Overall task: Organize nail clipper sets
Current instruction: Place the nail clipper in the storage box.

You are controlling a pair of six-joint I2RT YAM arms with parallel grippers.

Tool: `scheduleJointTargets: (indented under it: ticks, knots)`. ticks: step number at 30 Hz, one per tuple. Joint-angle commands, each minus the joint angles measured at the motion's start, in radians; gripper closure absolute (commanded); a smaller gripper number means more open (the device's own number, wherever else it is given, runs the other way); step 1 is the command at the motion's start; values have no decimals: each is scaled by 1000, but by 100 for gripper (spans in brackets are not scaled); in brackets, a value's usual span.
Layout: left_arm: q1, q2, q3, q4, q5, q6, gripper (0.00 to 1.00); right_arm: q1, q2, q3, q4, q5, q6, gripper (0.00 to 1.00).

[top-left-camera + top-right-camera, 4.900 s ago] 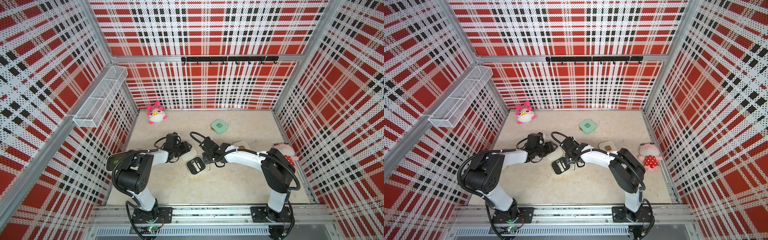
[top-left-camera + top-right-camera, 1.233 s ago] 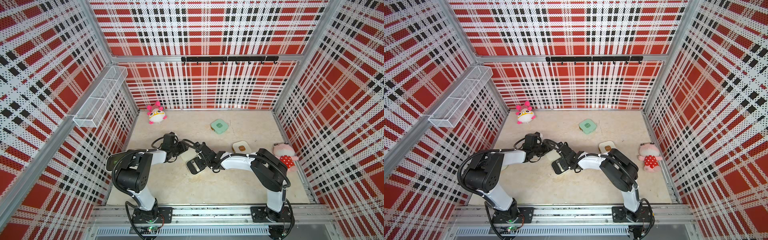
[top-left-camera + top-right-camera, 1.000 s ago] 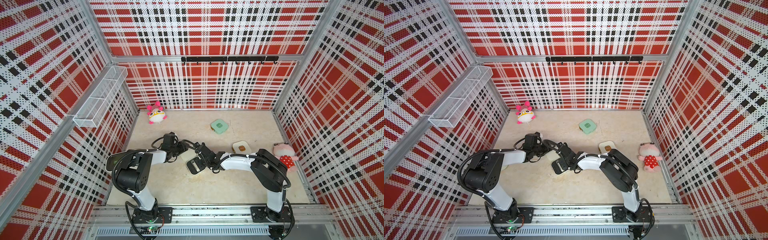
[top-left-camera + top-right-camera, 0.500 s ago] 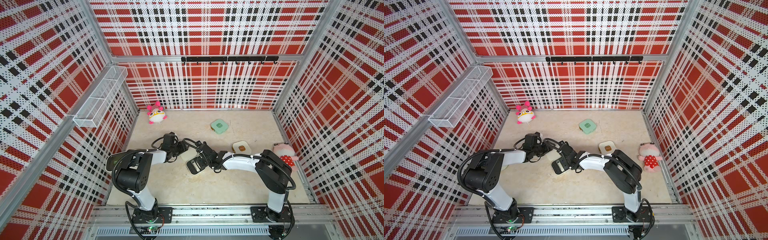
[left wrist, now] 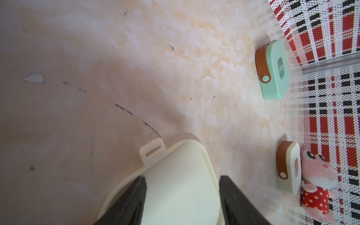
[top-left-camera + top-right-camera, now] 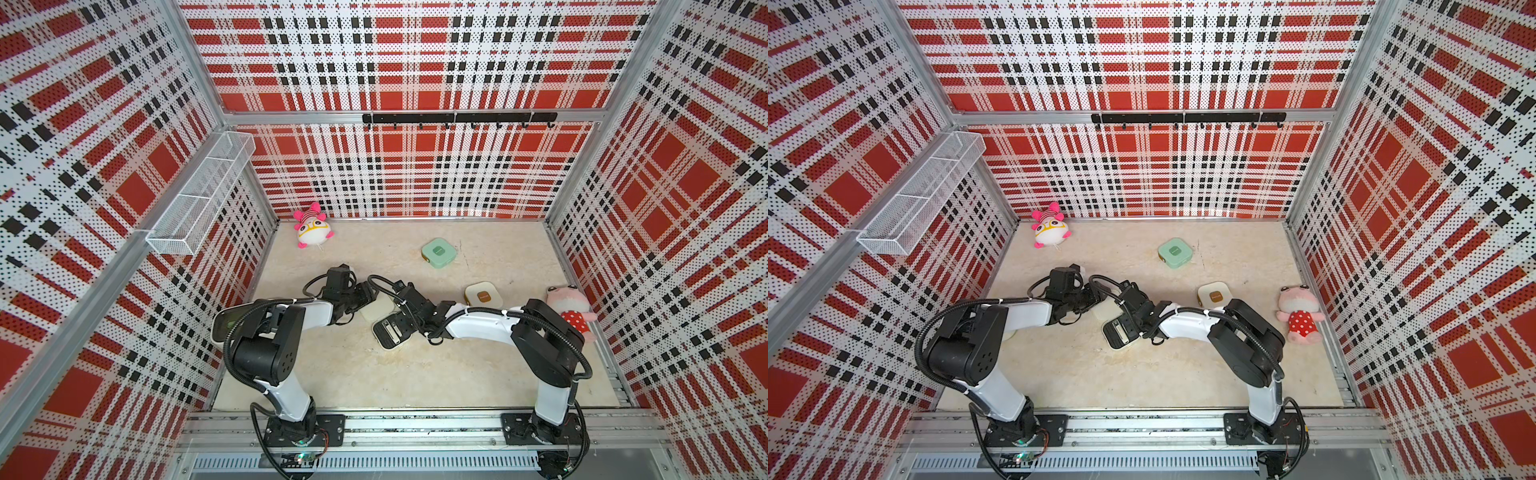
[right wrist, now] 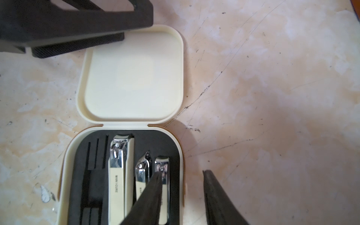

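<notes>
An open cream case lies mid-table, its black tray [image 6: 390, 330] [image 7: 93, 175] facing up. Three silver clippers sit in the tray: a large one [image 7: 119, 171], a middle one [image 7: 143, 169] and a small one [image 7: 163, 165]. My left gripper [image 5: 183, 178] [image 6: 370, 299] is part open at the case's lid [image 5: 181, 194] [image 7: 134, 78]. My right gripper [image 7: 182, 172] [image 6: 405, 322] stands open across the tray's side wall, one finger over the small clipper, the other over bare table. A closed mint case [image 6: 438, 252] [image 5: 274, 72] and a closed cream case [image 6: 482, 294] [image 5: 288, 167] lie further back.
A pink and white plush [image 6: 312, 228] lies at the back left. A pink plush in a red dotted dress [image 6: 569, 307] sits by the right wall, next to the closed cream case. A wire basket [image 6: 199, 195] hangs on the left wall.
My right gripper's jaws have closed a little over the tray's edge. The left gripper has stayed part open at the lid and has not moved.
</notes>
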Motion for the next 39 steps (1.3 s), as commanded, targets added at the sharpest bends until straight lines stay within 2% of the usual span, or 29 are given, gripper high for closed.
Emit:
scheduleJointTargets:
  ticks: [1, 14, 19, 24, 39]
  knots:
    - [3, -7, -18, -57, -7, 16, 35, -6, 33, -2, 8, -4, 9, 61]
    - [4, -56, 22, -85, 1, 16, 35, -6, 22, -19, 14, -33, 21, 60]
    - [21, -102, 64, -129, -2, 20, 34, -5, -10, -9, 21, -53, 23, 44]
    - [40, -136, 74, -156, -6, 27, 34, 3, 12, 24, 20, -86, 15, 37]
    - [129, -157, 8, -132, 19, 26, 33, 15, 47, 28, 15, -108, 13, 37]
